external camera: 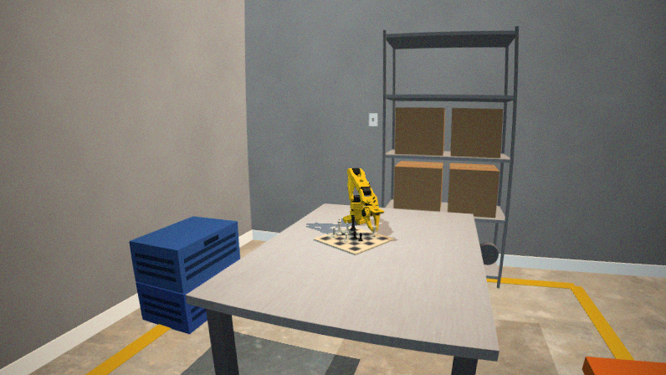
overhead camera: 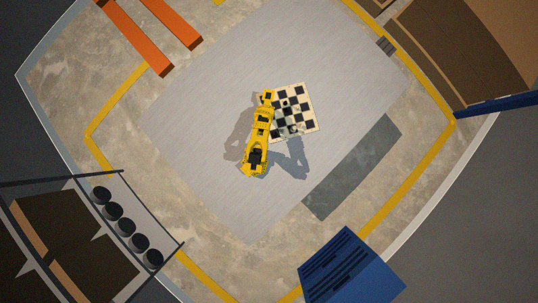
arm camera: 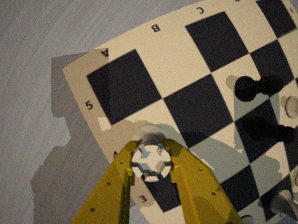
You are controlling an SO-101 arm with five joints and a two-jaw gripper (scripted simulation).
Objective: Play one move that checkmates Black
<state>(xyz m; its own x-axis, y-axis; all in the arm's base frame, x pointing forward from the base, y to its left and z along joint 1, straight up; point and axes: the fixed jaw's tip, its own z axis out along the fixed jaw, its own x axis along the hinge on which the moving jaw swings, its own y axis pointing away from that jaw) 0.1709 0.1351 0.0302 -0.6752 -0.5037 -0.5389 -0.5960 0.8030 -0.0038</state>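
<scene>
The small chessboard point(arm camera: 200, 90) lies on the grey table, with letters along its far edge and numbers down its left edge. My gripper point(arm camera: 152, 163) is shut on a white piece point(arm camera: 152, 160) with a round, crown-like top. It holds the piece above the board's A file, near ranks 3 and 4. A black piece point(arm camera: 256, 87) stands on a light square to the right, and more pieces sit at the right edge, partly cut off. In the overhead view the yellow arm point(overhead camera: 257, 138) reaches to the board's left edge point(overhead camera: 267, 97). The side view shows the gripper point(external camera: 372, 224) low over the board point(external camera: 354, 240).
A blue cabinet point(external camera: 184, 272) stands left of the table. A metal shelf with brown boxes point(external camera: 447, 158) stands behind it. Orange beams point(overhead camera: 150, 34) lie on the floor beside the table.
</scene>
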